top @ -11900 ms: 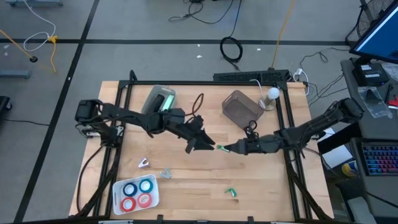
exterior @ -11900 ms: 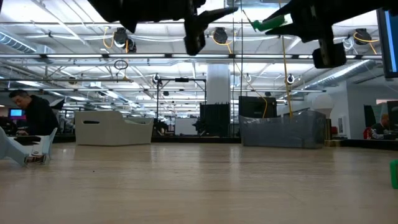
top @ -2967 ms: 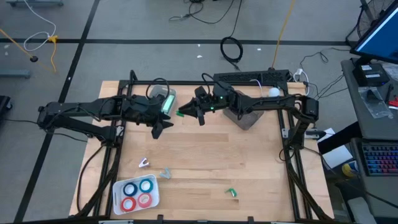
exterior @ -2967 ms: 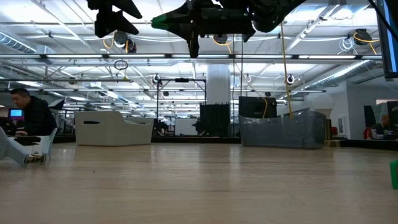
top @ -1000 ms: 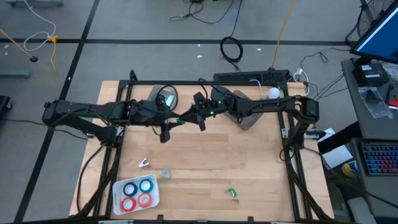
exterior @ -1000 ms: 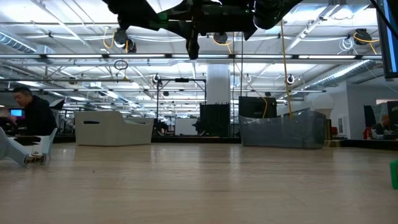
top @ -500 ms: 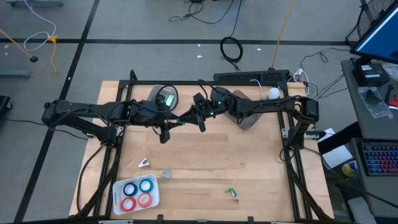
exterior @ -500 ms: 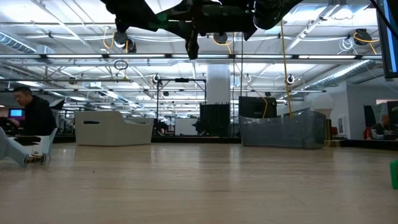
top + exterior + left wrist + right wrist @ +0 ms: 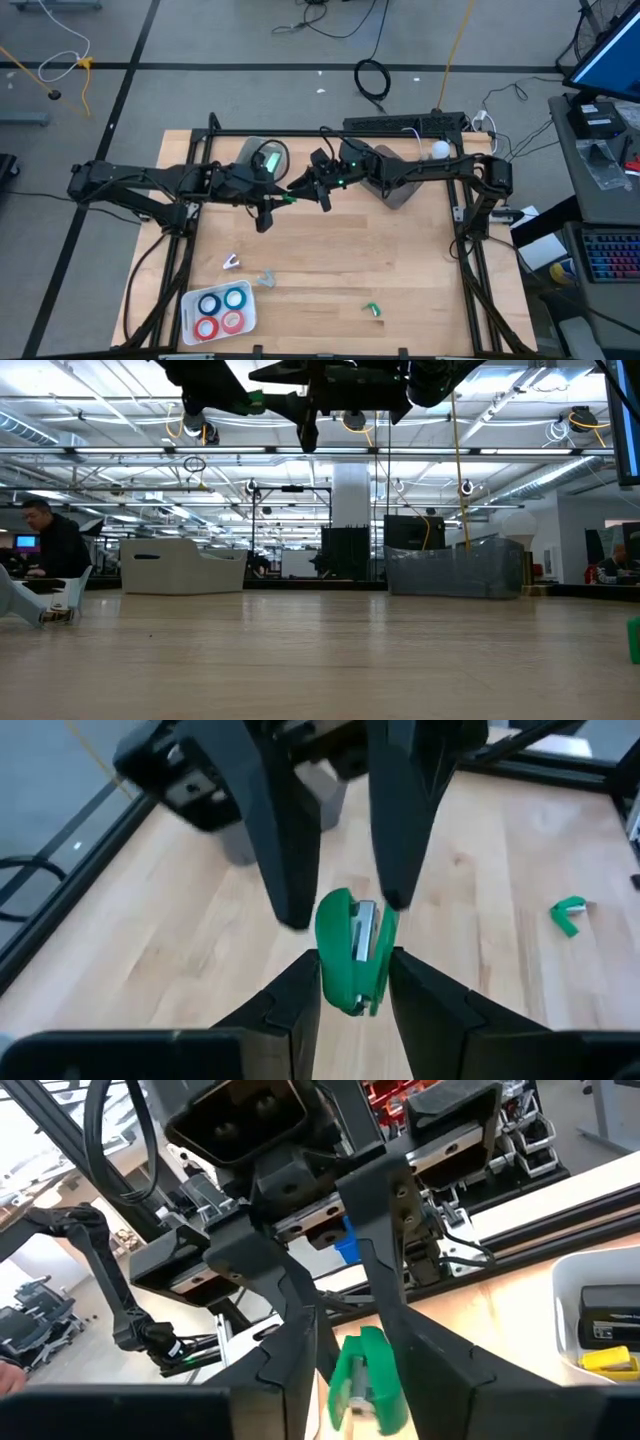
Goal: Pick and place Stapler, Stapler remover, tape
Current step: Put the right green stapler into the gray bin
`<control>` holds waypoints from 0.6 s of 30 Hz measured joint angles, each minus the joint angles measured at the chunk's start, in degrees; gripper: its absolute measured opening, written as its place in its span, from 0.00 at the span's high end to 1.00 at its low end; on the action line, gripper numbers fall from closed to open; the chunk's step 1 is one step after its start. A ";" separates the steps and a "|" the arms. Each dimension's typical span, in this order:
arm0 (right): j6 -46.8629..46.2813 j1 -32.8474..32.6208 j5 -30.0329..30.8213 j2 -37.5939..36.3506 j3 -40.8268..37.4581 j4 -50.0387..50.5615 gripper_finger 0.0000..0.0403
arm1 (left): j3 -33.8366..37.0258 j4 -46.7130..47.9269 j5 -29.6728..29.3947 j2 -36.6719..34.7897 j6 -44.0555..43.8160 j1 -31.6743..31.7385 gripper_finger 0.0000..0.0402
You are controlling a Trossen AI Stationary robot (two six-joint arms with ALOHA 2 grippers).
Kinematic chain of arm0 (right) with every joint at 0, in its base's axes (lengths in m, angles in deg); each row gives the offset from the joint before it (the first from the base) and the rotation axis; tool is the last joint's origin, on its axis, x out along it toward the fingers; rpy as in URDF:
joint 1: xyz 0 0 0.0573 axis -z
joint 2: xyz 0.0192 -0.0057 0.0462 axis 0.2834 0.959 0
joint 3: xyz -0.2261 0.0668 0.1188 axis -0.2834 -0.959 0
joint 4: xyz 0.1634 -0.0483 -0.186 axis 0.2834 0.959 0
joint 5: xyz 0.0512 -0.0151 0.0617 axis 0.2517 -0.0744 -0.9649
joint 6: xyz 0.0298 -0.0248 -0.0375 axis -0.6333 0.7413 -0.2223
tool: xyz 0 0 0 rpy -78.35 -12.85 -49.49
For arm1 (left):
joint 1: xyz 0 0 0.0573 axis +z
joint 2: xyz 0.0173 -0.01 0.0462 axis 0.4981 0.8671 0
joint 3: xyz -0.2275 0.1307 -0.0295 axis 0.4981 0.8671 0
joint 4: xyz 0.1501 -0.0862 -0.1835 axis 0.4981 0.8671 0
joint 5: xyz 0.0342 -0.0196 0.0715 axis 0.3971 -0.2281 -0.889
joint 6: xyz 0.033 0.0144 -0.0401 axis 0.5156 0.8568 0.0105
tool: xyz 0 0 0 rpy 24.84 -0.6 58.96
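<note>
The left pincer [image 9: 352, 970] is clamped on the lower half of the green stapler [image 9: 345, 950], a finger pressed to either side, holding it up in the air over the back middle of the counter [image 9: 400, 260]. Meeting it head-on is the right pincer [image 9: 342, 910], whose fingers straddle the stapler's upper end but stand parted. One finger shows a clear gap to the green body, and the other is at or very near it, so the hold looks to lie with the left arm alone. By that reading the stapler is mid-handover and not yet set down anywhere. The tape [image 9: 221, 311], two blue rolls and two red, lies together in a pale tray [image 9: 190, 300] at the front left corner, which looks like a finished part of the job. Loose on the boards are a small white piece [image 9: 231, 262], a clear piece just beside it [image 9: 266, 278] and a small green piece [image 9: 373, 309] well apart to the right. Which of these is the stapler remover I cannot tell, and none appears placed. Two grey containers sit at the back: one [image 9: 250, 152] behind the left arm, the other [image 9: 395, 188] partly under the right arm. The tightest spot is the meeting itself. The two pincers are nose to nose, so the left one probably has to back straight off before it can swing, and the frame rails [image 9: 190, 200] around the counter bound both arms.
</note>
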 joint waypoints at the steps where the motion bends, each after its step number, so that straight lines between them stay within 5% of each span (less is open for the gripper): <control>1: 0.00 0.01 0.00 0.00 0.00 0.08 0.68 | -0.01 0.57 -0.13 0.00 -0.27 0.00 0.70; 18: 0.00 0.02 -0.16 0.00 0.00 -2.48 0.66 | -0.01 21.07 -15.45 0.33 -7.72 6.72 0.70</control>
